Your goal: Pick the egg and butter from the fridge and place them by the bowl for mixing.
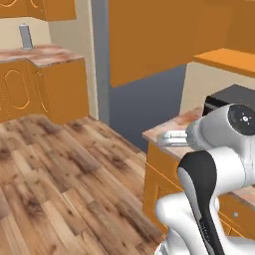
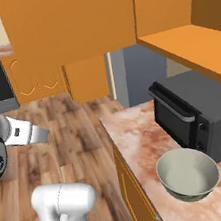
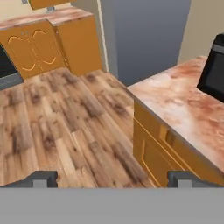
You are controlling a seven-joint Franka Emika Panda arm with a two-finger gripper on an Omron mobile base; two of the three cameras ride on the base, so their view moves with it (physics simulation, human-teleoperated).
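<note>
The two-finger gripper hangs over the brown wood-plank floor with its dark tips set wide apart and nothing between them. The wide round pale grey-green bowl sits on the mottled pink stone counter, just in front of the black boxy microwave. Orange cabinets hang above.

All views toward counter corner
</note>
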